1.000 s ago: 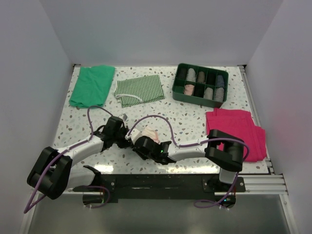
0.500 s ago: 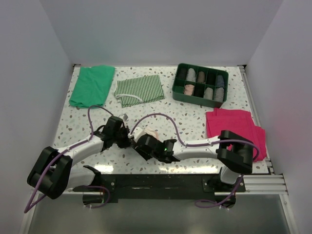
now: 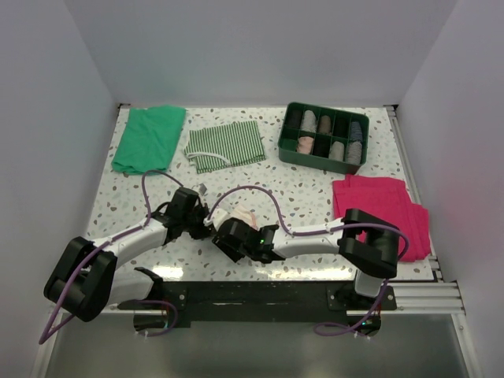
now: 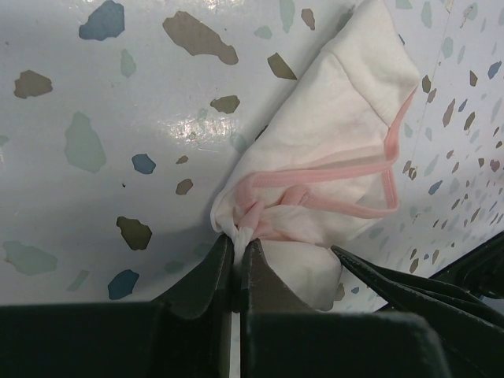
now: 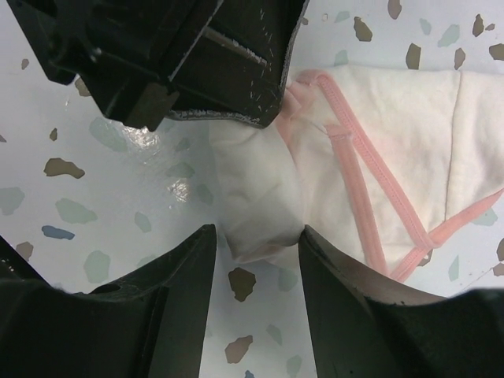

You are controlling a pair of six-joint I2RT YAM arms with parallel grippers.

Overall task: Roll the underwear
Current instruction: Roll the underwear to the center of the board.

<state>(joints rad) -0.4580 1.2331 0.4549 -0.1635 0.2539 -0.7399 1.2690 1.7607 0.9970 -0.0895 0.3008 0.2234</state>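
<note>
The underwear [image 3: 241,214] is a pale pink bundle with darker pink edging, lying on the speckled table near the front. My left gripper [image 3: 208,222] is at its left end. In the left wrist view the gripper [image 4: 238,246] is shut on a bunched corner of the underwear [image 4: 339,150]. My right gripper [image 3: 229,234] is just in front of the bundle. In the right wrist view it [image 5: 257,240] is open, and its fingertips flank a folded end of the underwear [image 5: 256,201]. The left gripper's black body [image 5: 173,55] is close above that end.
A green compartment tray [image 3: 285,146] with several rolled items stands at the back right. A bright magenta cloth [image 3: 382,211] lies at the right. A green-and-white striped cloth [image 3: 224,146] and a green cloth [image 3: 148,138] lie at the back left.
The right arm's elbow swung out to the right and came back. Both grippers stayed at the underwear, which has hardly moved.
</note>
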